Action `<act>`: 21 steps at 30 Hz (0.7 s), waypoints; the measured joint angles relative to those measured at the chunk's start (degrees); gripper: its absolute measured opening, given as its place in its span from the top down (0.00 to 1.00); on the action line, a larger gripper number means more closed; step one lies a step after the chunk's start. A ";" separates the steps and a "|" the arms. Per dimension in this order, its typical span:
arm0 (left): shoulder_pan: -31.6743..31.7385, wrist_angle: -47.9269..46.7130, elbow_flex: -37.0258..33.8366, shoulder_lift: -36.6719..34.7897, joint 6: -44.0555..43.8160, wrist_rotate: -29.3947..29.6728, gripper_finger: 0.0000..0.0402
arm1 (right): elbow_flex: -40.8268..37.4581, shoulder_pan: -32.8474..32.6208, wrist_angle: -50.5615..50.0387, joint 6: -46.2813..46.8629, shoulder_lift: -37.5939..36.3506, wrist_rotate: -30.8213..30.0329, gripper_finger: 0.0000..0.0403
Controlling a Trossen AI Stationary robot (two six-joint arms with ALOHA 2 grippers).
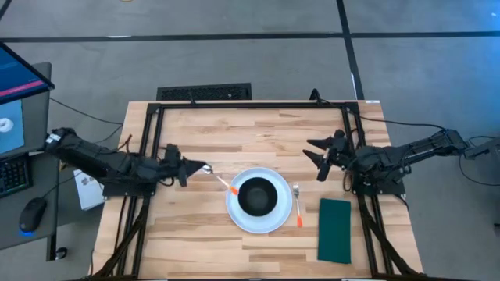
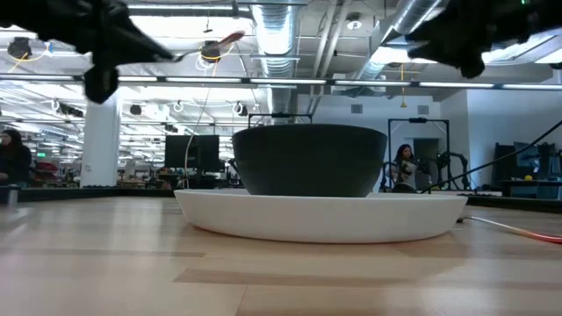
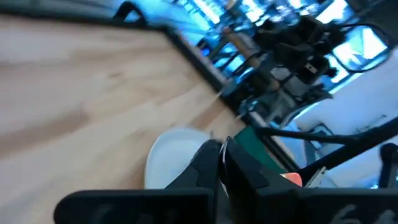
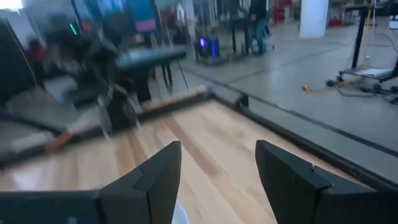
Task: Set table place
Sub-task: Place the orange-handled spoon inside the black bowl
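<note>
One spoon [image 1: 220, 180] pinched by its bowl end in left pincer [image 1: 190, 168], orange tip over plate [image 1: 238, 218] rim beside bowl [image 1: 257, 194]. Unlikely to slip, clatter down. Right pincer [image 1: 319, 158] wide, empty, near fork [image 1: 298, 204] and napkin [image 1: 335, 229].

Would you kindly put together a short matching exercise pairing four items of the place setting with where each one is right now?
Things:
1. bowl
2. fork
3. napkin
4. spoon

Places:
A. held by the left gripper
B. on the plate
C. farthest right on the table
D. between plate and napkin

Pairs: 1-B, 2-D, 3-C, 4-A
</note>
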State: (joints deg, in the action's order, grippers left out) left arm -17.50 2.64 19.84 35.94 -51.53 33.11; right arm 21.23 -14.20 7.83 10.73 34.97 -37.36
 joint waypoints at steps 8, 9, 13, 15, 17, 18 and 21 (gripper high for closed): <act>12.91 9.94 0.02 6.16 5.94 -14.78 1.00 | 0.00 0.05 5.25 8.32 0.90 0.03 0.42; 14.20 11.69 0.02 7.33 6.33 -16.33 1.00 | 0.00 0.05 5.37 9.10 1.72 0.04 0.42; 18.62 20.51 0.04 12.03 8.31 -23.23 1.00 | 0.00 0.06 8.97 13.63 6.15 0.15 0.42; 20.51 24.24 0.04 14.50 8.89 -25.95 1.00 | 0.00 0.12 11.72 16.07 8.50 0.04 0.42; 22.26 27.27 0.04 17.26 8.92 -27.81 1.00 | 0.00 0.37 14.97 17.30 10.66 0.04 0.42; 23.14 28.35 0.04 18.55 8.94 -28.76 1.00 | 0.00 0.48 16.29 18.08 11.61 0.01 0.42; 25.25 29.19 1.17 22.38 9.12 -31.46 1.00 | 0.00 0.49 18.48 19.60 13.89 0.00 0.42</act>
State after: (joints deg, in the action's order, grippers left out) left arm 7.75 31.83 21.01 58.32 -42.41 1.65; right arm 21.23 -13.72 26.31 30.33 48.86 -37.36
